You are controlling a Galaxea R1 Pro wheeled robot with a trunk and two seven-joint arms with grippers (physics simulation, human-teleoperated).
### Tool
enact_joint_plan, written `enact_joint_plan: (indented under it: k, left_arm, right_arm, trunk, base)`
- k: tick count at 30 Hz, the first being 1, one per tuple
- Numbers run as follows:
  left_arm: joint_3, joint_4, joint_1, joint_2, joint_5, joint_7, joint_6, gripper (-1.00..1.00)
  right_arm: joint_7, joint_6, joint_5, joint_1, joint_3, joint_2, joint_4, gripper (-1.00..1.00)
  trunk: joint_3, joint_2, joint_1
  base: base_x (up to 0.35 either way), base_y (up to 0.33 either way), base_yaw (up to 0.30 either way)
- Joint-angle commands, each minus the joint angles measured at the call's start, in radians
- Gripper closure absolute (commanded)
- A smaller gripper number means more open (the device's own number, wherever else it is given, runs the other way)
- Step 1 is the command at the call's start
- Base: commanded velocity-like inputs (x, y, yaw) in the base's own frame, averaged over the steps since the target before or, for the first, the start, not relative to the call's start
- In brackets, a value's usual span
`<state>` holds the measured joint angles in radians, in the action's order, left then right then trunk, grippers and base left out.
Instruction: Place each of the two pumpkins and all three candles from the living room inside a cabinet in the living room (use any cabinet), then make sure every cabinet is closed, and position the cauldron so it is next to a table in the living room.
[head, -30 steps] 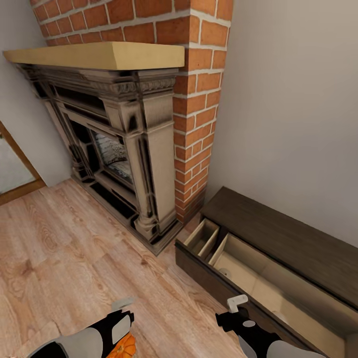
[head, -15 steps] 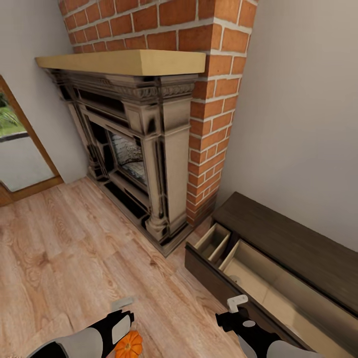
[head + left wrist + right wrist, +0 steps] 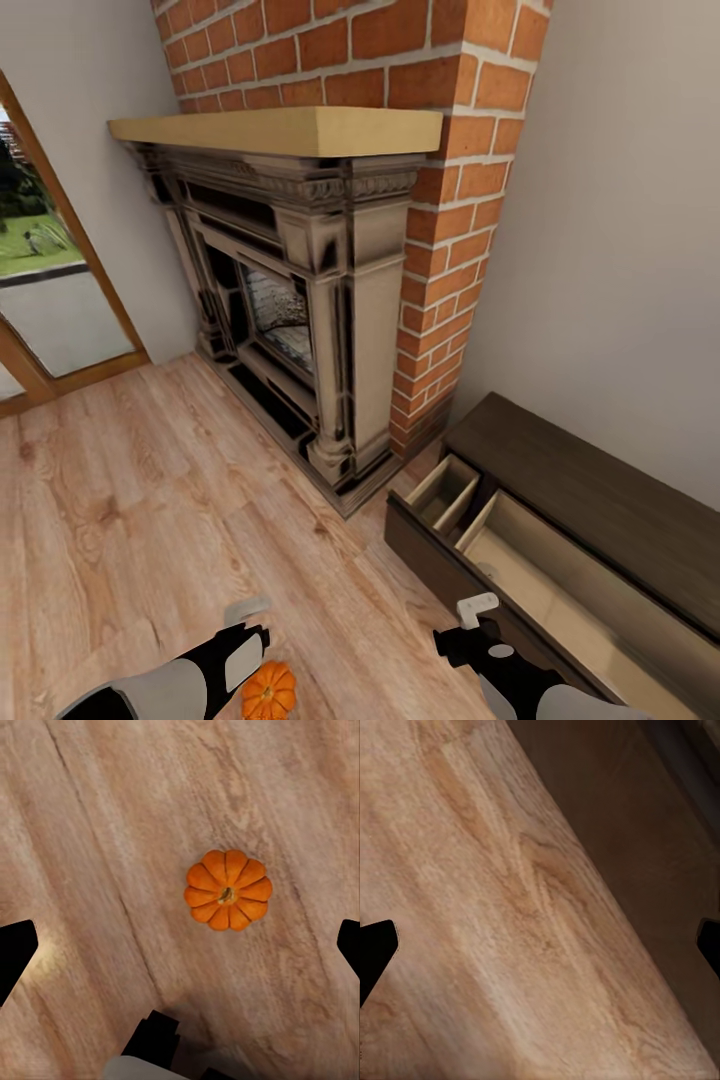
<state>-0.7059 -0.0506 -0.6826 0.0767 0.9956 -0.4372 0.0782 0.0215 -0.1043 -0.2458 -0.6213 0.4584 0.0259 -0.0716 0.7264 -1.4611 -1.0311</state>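
We found the small orange ribbed pumpkin [image 3: 228, 898] sitting upright on the pale wood-plank floor [image 3: 150, 500], stem toward the left wrist camera; round, it showed no long axis. The head view placed it [image 3: 268, 690] just beside the left gripper [image 3: 246, 620], whose fingers stood wide apart, holding nothing. The right gripper [image 3: 477, 607] was spread as well, above bare floor beside the long dark brown wooden cabinet [image 3: 590, 490], its pale-lined drawer [image 3: 560, 600] pulled open near the brick fireplace [image 3: 300, 300].
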Motion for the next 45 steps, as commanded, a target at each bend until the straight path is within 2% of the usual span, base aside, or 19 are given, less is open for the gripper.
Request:
enact_joint_plan:
  k: [1, 17, 45]
  left_arm:
    - [0.000, 0.000, 0.000, 0.000, 0.000, 0.000, 0.000, -1.00]
    - [0.000, 0.000, 0.000, 0.000, 0.000, 0.000, 0.000, -1.00]
    - [0.004, -0.006, 0.000, 0.003, 0.007, 0.001, 0.001, -1.00]
  right_arm:
    - [0.000, -0.001, 0.000, 0.000, 0.000, 0.000, 0.000, -1.00]
    - [0.000, -0.076, 0.003, 0.018, 0.000, 0.000, 0.001, -1.00]
    - [0.000, -0.086, 0.002, 0.018, 0.000, 0.000, 0.001, -1.00]
  trunk:
    - [0.000, 0.000, 0.000]
    - [-0.011, 0.000, 0.000]
    - [-0.043, 0.000, 0.000]
  base:
    - [0.000, 0.000, 0.261]
    - [0.000, 0.000, 0.276]
    - [0.000, 0.000, 0.221]
